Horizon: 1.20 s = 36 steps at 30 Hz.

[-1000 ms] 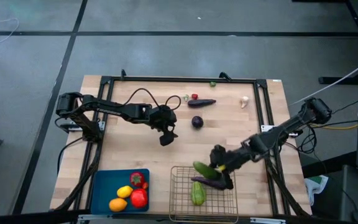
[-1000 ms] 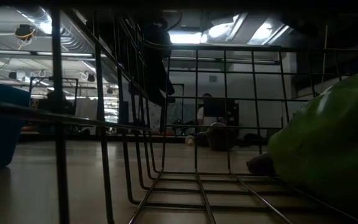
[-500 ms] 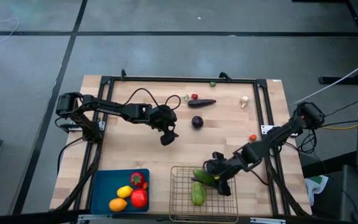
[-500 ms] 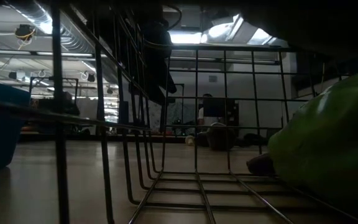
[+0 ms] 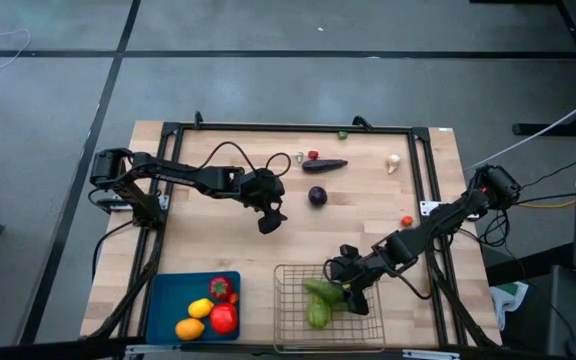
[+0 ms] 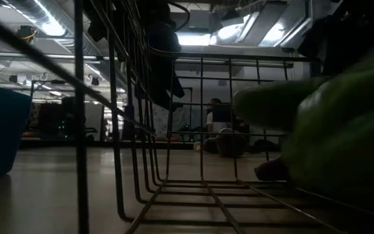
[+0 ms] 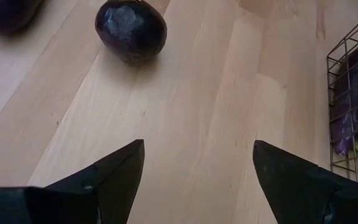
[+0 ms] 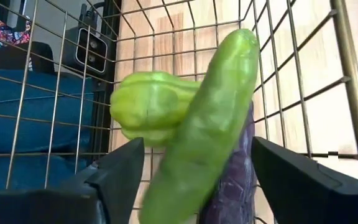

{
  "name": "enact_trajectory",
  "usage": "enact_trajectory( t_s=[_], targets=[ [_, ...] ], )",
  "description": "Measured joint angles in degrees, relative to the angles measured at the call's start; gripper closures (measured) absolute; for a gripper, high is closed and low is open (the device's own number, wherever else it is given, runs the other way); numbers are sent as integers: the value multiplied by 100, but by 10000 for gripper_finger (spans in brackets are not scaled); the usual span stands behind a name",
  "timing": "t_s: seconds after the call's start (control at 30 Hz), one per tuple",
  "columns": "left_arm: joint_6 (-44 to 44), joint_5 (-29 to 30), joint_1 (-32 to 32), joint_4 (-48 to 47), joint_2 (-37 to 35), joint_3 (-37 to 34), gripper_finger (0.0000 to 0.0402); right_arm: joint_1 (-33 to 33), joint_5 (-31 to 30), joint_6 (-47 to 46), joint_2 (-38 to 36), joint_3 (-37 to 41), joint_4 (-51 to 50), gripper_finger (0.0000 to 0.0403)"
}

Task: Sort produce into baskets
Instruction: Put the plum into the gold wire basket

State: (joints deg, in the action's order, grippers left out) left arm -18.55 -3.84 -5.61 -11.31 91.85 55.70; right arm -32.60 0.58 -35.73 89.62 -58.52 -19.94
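While both end effectors gape, the wire basket (image 5: 293, 318) holds one cucumber (image 8: 207, 121); one pepper (image 8: 148, 106); one eggplant (image 7: 347, 99).

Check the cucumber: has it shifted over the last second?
Yes. In the high view the cucumber went from above the wire basket's far rim down inside it, beside the green pepper, below the right gripper.

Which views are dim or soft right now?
Low view: dark and backlit by ceiling lights, wire-mesh basket bars in silhouette, green pepper a soft blur close to the lens. Right wrist view: evenly lit, cucumber and green pepper sharp. High view: even light, no glare.
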Motion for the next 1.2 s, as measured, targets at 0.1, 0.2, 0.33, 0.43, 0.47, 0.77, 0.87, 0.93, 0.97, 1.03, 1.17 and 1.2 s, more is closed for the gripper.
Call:
enact_trajectory(
  t_s=[0.1,0.2,0.33,0.43,0.47,0.77,0.87,0.93,0.97,1.03,1.17,1.2],
  targets=[
    [2,0,0,0,0,0,105,0,28,2,0,0,2,98],
    [2,0,0,0,0,0,105,0,202,15,-17,0,25,94],
    [4,0,0,0,0,0,105,0,539,-3,-30,-82,20,94],
    [4,0,0,0,0,0,105,0,718,-11,-15,-254,-9,94],
    [4,0,0,0,0,0,105,0,765,-7,-17,-337,2,94],
    [-68,0,0,0,0,0,105,68,796,461,-31,-1153,-474,94],
    [-68,0,0,0,0,0,105,160,789,739,-31,-1278,-476,94],
    [-42,0,0,0,0,0,105,232,745,791,-31,-1322,-427,94],
    [-13,0,0,0,0,0,105,249,737,791,-31,-1322,-398,94],
    [68,0,0,0,0,0,105,309,741,791,-31,-1322,-422,94],
    [110,0,0,7,0,0,105,459,854,795,-31,-1322,-420,91],
    [129,0,0,7,0,0,105,503,891,801,-31,-1322,-422,89]
  ],
)
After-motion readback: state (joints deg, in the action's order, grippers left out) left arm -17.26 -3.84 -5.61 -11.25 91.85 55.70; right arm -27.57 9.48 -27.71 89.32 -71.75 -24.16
